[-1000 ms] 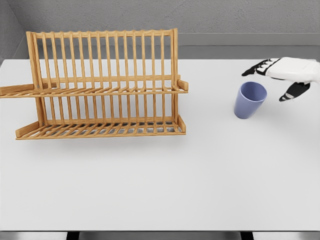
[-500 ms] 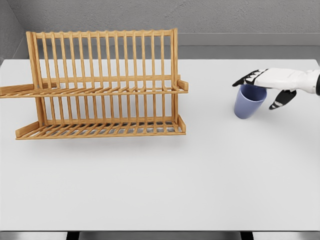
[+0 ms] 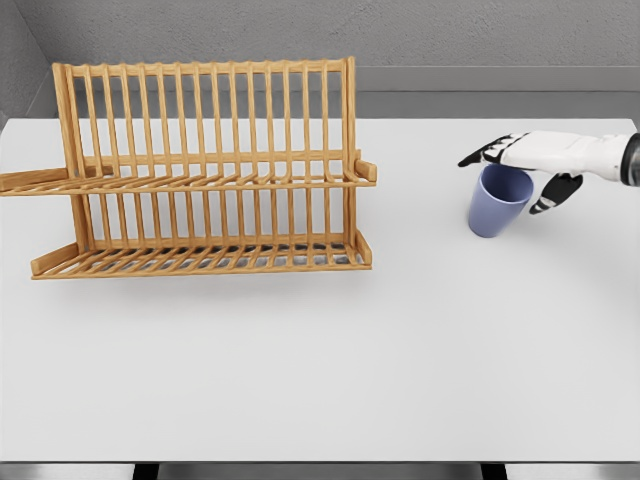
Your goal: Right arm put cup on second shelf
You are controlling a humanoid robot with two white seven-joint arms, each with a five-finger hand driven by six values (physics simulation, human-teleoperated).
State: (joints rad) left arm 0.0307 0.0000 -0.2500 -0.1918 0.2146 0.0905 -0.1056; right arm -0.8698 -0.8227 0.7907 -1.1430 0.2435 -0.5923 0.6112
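A blue cup (image 3: 497,204) stands upright on the white table (image 3: 320,340), right of the middle. My right hand (image 3: 512,168) reaches in from the right edge and hovers over the cup's rim, its fingers (image 3: 483,155) spread flat across the top and the thumb (image 3: 556,193) hanging down by the cup's right side. The fingers are not closed around the cup. A wooden two-tier dish rack (image 3: 205,170) stands at the left, its upper shelf (image 3: 200,182) bare. My left arm is out of sight.
The rack's tall slatted back (image 3: 210,110) rises above the upper shelf, and its lower shelf (image 3: 200,260) slopes toward me. A grey wall runs behind the table.
My right hand has slid left and slightly down, from beside the cup's right to directly over its rim. The cup and rack have stayed put.
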